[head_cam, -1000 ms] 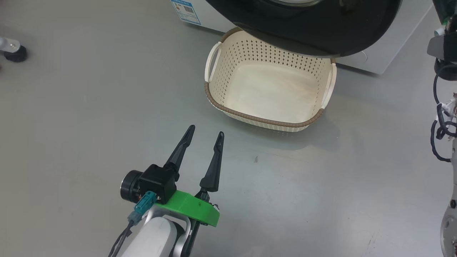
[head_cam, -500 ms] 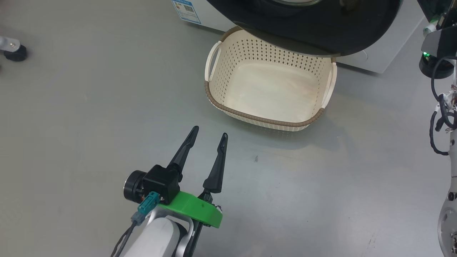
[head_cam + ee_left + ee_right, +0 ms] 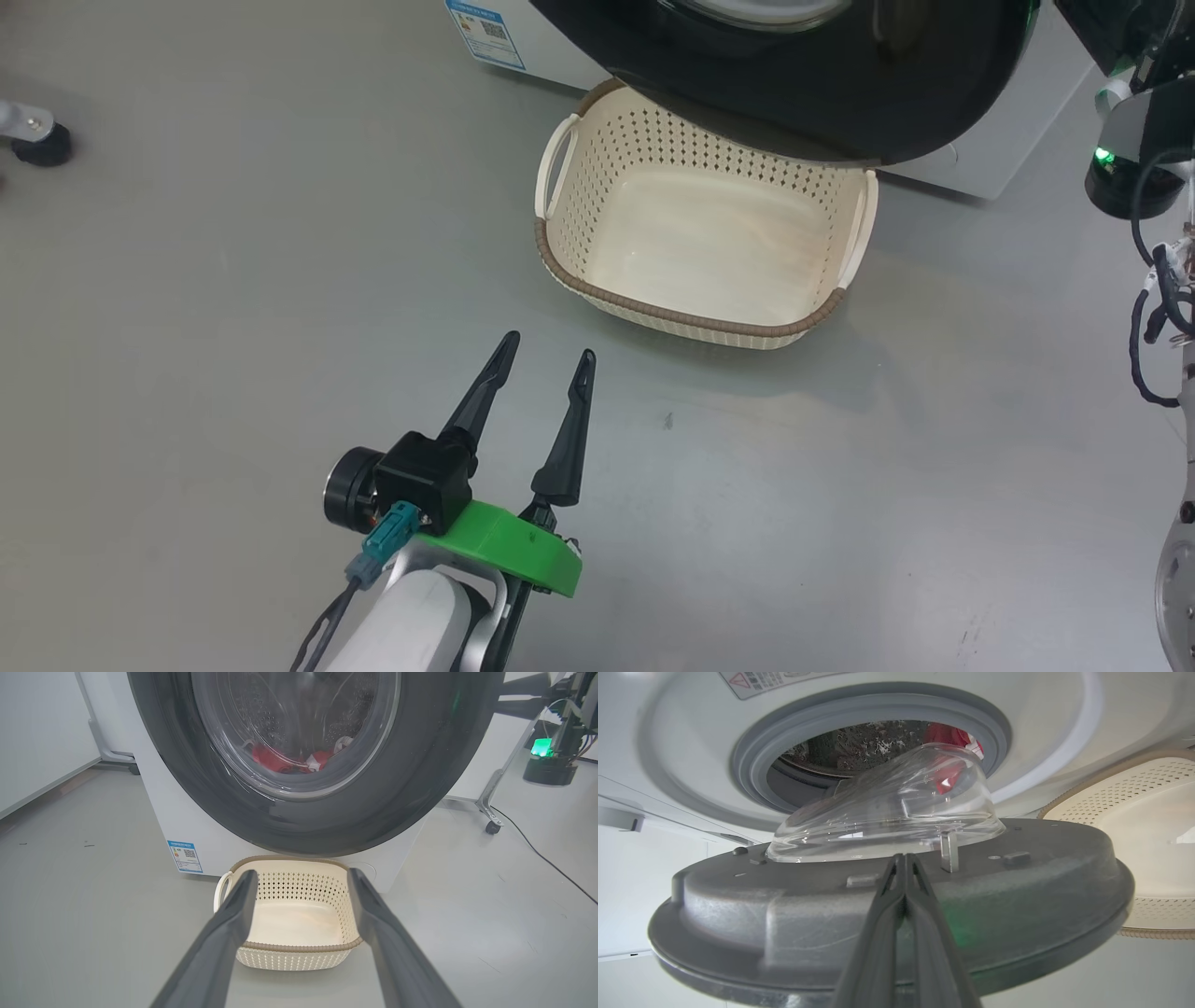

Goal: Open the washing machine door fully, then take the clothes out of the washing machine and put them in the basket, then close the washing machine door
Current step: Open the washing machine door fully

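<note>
The washing machine door [image 3: 840,93], black-rimmed with a glass bowl, hangs partly open over the far side of the cream basket [image 3: 709,252], which is empty. In the right wrist view my right gripper [image 3: 903,857] is shut with nothing in it, its tips against the grey inner face of the door [image 3: 784,914] just below the glass bowl. Red clothes [image 3: 945,735] lie in the drum behind the grey seal and show through the glass [image 3: 280,760]. My left gripper [image 3: 546,347] hangs open over the floor in front of the basket [image 3: 294,914].
The white washing machine [image 3: 1018,140] stands on the grey floor, a blue label [image 3: 481,28] on its front. My right arm's wrist and cables [image 3: 1134,140] are at the right edge. A caster [image 3: 42,145] sits far left, another wheeled stand [image 3: 490,826] to the right.
The door has swung a little further open toward the left. My right wrist has come further into the head view from the right. The left gripper shifted only slightly, at the same height.
</note>
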Controlling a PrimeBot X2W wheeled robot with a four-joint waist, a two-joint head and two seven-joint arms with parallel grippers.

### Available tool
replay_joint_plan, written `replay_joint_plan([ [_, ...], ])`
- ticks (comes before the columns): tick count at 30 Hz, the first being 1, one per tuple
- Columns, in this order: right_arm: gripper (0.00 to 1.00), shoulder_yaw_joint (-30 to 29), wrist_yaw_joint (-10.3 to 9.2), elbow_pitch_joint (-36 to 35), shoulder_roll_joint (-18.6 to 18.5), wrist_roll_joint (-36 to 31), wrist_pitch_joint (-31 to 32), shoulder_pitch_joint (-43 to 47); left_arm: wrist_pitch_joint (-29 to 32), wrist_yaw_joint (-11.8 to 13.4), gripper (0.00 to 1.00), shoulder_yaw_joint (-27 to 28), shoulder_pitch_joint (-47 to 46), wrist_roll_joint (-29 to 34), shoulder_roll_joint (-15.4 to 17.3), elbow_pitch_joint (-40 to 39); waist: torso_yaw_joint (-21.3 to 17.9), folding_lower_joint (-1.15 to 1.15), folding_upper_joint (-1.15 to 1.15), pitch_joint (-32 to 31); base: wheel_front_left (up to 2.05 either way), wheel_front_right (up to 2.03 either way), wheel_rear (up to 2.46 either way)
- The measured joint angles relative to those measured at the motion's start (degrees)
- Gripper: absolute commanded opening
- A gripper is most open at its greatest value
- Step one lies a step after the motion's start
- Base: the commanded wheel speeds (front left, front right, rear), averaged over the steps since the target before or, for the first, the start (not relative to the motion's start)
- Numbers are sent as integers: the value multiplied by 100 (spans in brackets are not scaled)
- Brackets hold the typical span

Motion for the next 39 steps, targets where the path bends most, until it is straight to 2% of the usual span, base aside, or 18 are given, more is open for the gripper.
replay_joint_plan([
  [10,0,49,0,96,47,80,250,237,0,5,100,144,0,-4,0,30,25,0,0,-219,0,0,0],
  [39,0,528,60,169,645,294,698,1309,0,1,100,205,177,102,3,192,58,0,0,-928,0,0,0],
])
